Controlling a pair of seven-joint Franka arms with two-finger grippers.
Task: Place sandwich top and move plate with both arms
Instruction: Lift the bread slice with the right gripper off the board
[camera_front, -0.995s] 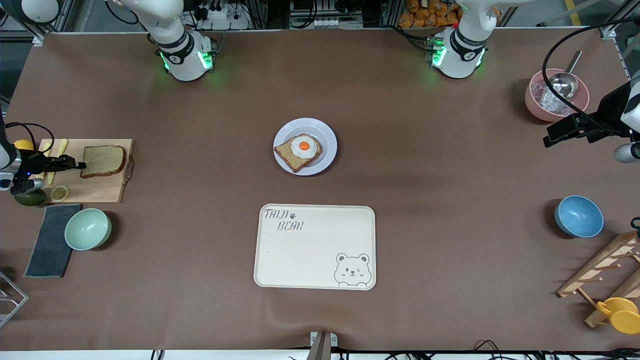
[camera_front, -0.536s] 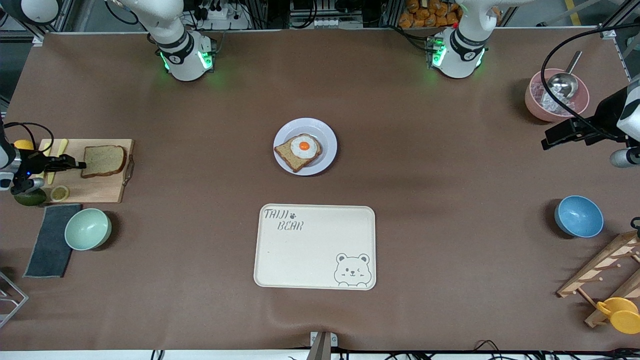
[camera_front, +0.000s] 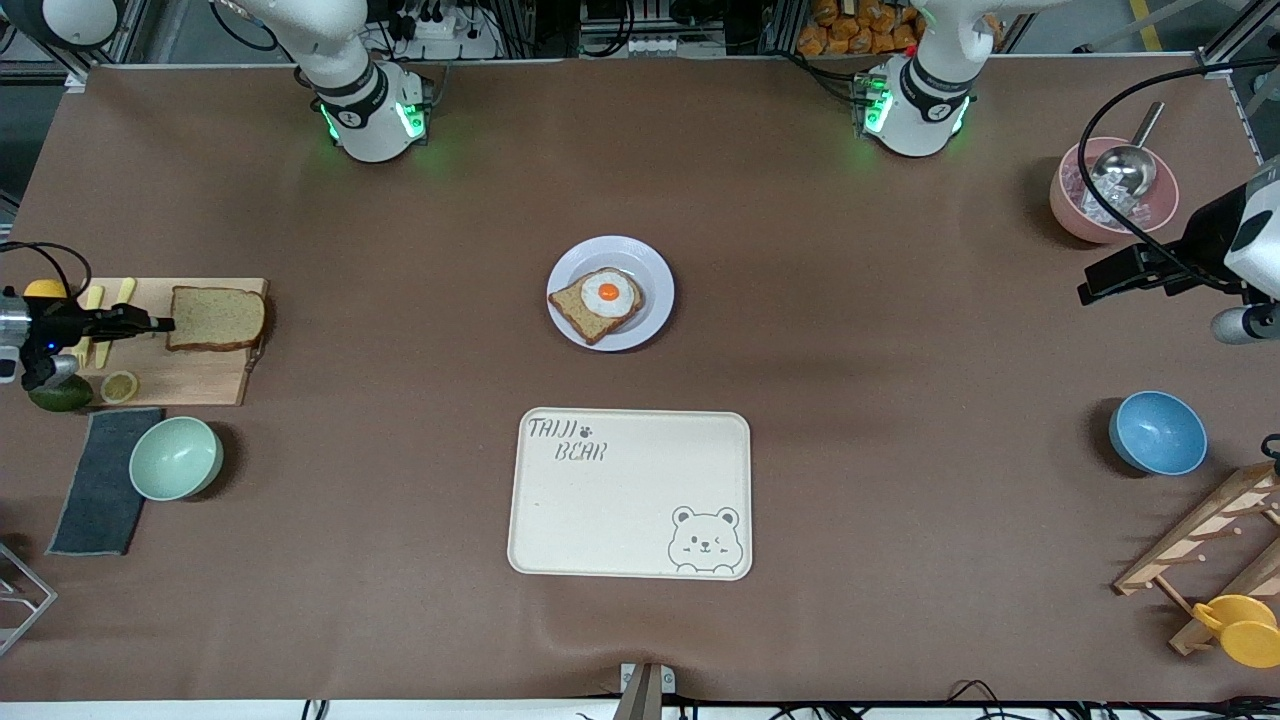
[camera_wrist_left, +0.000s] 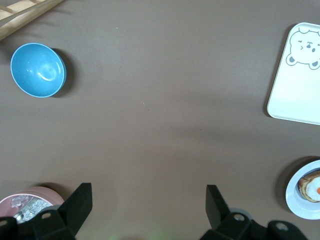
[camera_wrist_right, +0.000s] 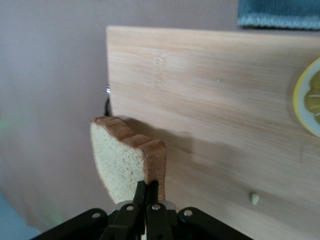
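Note:
The sandwich top, a plain tan bread slice, hangs just above the wooden cutting board at the right arm's end of the table. My right gripper is shut on its crust edge; in the right wrist view the sandwich top stands out from the right gripper over the board. The plate sits mid-table and carries a darker toast with a fried egg. My left gripper hovers open and empty near the pink bowl; in its wrist view the left gripper is over bare table, with the plate at the edge.
A cream bear-print tray lies nearer the front camera than the plate. Mint bowl, dark cloth and avocado surround the board, and a lemon slice lies on it. Pink bowl with scoop, blue bowl, wooden rack and yellow cup are at the left arm's end.
The right gripper has lifted the bread off the board and carried it slightly toward the plate. The left gripper has barely moved.

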